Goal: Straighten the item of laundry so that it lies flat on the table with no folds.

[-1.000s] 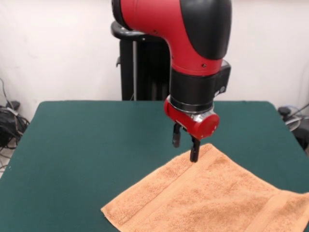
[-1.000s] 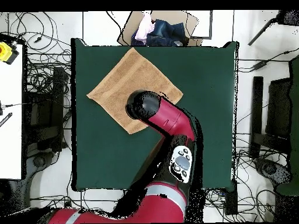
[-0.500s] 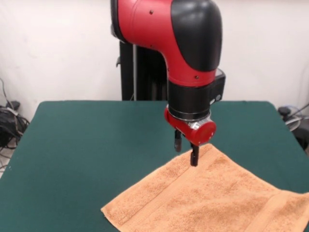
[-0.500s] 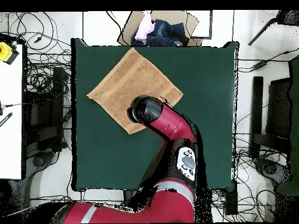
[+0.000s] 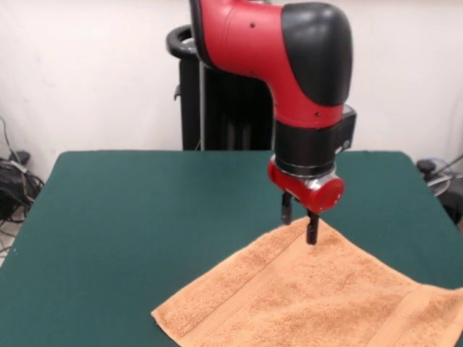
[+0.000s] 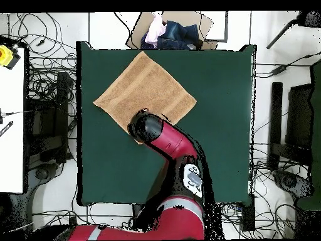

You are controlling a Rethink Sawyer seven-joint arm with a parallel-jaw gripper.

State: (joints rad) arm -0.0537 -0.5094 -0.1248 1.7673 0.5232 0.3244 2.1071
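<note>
Dark green felt covers the table, which fills most of the front view; a white wall stands behind it and cables lie on the floor at 9 o'clock. An orange-tan towel lies spread on the table toward 5 o'clock in the front view, turned diamond-wise, with one corner pointing to 12 o'clock and its lower and right parts cut by the picture edge. Flat woven bands run along two opposite ends. The surface looks flat, with no fold visible in either view. In the overhead view the towel sits in the 11 o'clock part of the table, close to the top edge, and the arm hides its 6 o'clock corner. The gripper points straight down over the towel's 12 o'clock corner in the front view. Its two dark fingers stand fully apart and released, grasping nothing; whether a tip touches the cloth cannot be told.
</note>
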